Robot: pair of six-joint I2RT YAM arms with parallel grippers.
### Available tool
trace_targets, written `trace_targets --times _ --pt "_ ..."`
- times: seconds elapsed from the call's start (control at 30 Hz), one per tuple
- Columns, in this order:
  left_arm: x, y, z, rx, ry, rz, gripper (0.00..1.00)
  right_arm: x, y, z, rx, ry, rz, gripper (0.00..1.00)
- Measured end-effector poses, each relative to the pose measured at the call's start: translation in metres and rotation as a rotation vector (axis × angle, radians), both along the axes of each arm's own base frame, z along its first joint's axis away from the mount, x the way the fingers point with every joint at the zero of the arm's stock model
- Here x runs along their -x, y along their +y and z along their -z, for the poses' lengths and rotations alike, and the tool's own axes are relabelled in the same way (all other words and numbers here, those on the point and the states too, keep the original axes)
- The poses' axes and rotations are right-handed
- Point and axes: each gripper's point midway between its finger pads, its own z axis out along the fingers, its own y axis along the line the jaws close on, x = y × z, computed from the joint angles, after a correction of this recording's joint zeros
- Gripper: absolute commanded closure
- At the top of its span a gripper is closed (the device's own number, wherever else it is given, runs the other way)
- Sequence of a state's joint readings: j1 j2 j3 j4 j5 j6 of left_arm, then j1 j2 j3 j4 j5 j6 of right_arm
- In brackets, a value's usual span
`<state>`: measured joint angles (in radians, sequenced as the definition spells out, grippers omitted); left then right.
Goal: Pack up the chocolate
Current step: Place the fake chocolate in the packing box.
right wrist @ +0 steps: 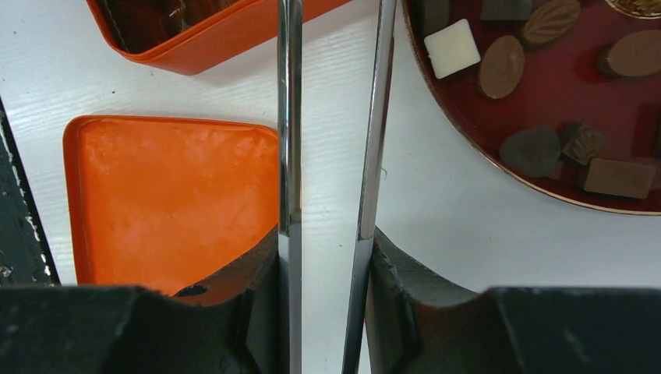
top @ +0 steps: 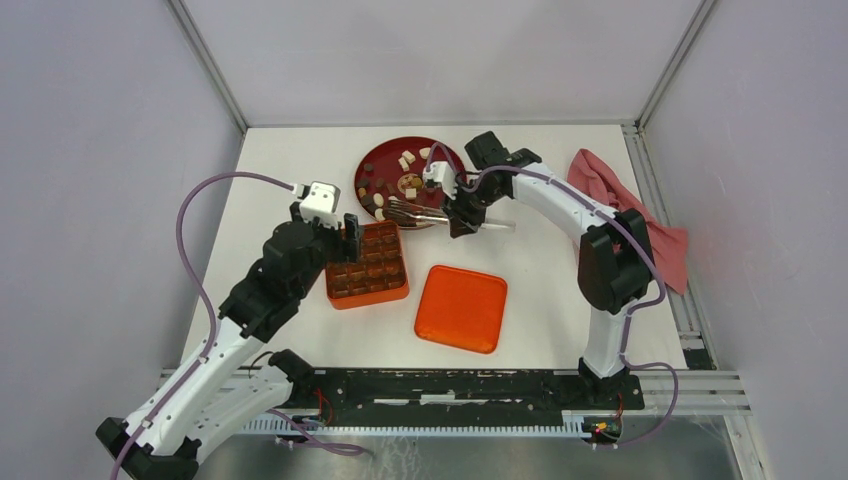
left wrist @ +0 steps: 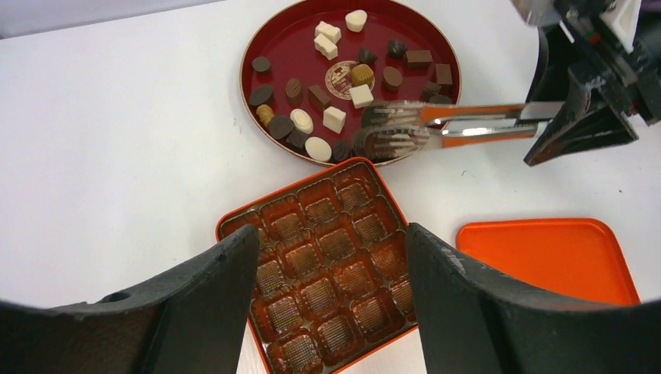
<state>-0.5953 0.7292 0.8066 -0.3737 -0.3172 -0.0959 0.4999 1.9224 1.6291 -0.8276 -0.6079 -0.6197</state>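
Only the top view shows the pink cloth right of the plate holding the chocolate. Left wrist: the left gripper's jaws are spread over the box, and the plate's emblem is unreadable. Right wrist: the right gripper's jaws pinch tongs beside the lid on the bench.

In the right wrist view the tongs run off at twelve o'clock, tips unseen; the plate and some chocolate are cut at two o'clock.
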Motion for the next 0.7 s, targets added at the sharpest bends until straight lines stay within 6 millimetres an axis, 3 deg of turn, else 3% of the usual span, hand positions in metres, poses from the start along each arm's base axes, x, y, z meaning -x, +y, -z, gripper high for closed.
trace_targets --times 0.27,0.7 --pt "-0.001 0.005 0.0 -0.003 -0.004 -0.02 0.25 0.015 0.011 0.014 0.1 -0.047 -0.046 1.0" --pt "-0.002 0.007 0.0 -0.002 -0.003 -0.029 0.25 0.014 0.011 0.02 0.204 -0.118 -0.04 0.9"
